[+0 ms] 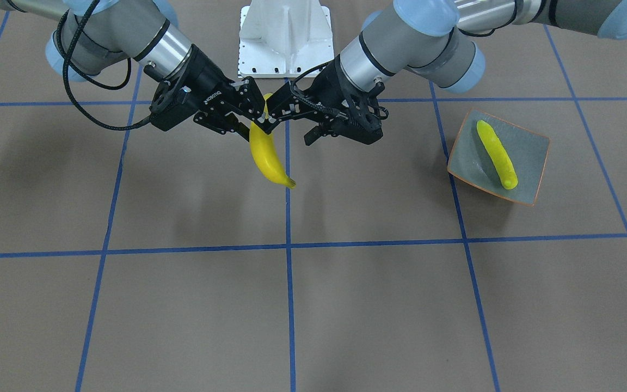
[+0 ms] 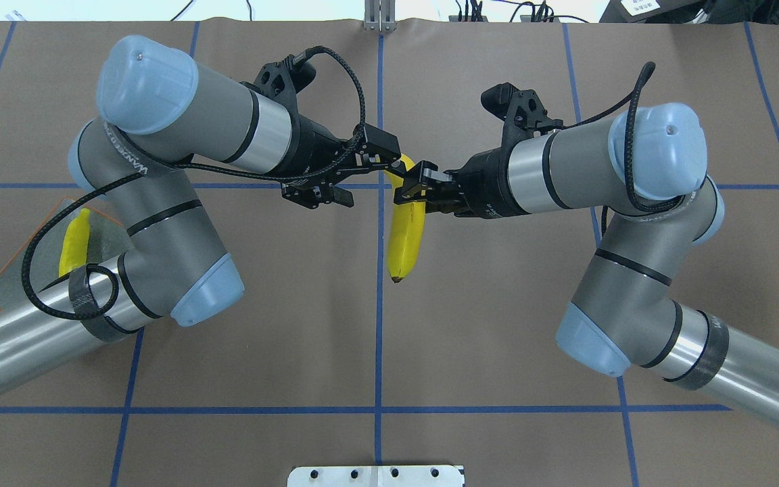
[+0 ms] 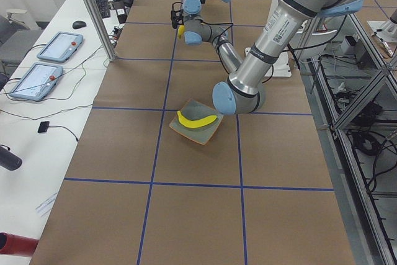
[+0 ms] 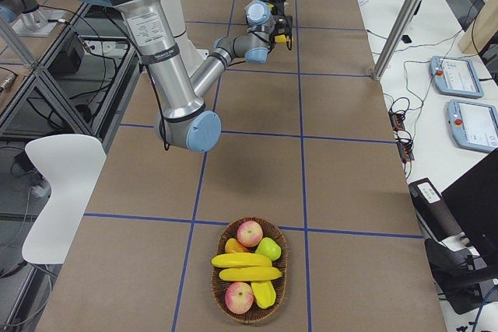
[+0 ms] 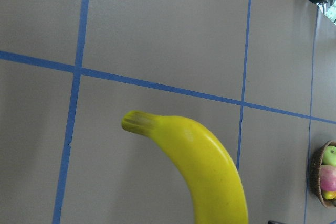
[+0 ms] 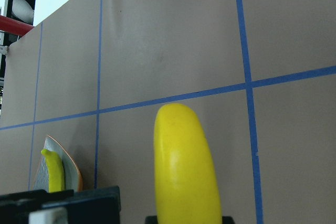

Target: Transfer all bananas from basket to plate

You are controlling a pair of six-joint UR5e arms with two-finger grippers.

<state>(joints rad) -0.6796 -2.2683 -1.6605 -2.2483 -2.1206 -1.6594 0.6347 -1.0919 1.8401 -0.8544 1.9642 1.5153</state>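
Yellow, curved and smooth, one banana [image 1: 264, 155] hangs mid-air, its top pinched by the black right gripper [image 1: 251, 115]; another banana [image 1: 497, 155] lies on the grey-blue, orange-rimmed plate [image 1: 528, 158]. Overhead, the black left gripper [image 2: 374, 177] stands spread just beside the hanging one's top: a hand-over, I judge. The right-end view shows two bananas [image 4: 243, 260] in the woven basket [image 4: 282, 263]. Next, left should clamp before right releases.

Brown blue-gridded table [image 1: 346, 305], plate [image 1: 531, 153], wicker basket [image 4: 249, 319], white robot base [image 1: 284, 38]
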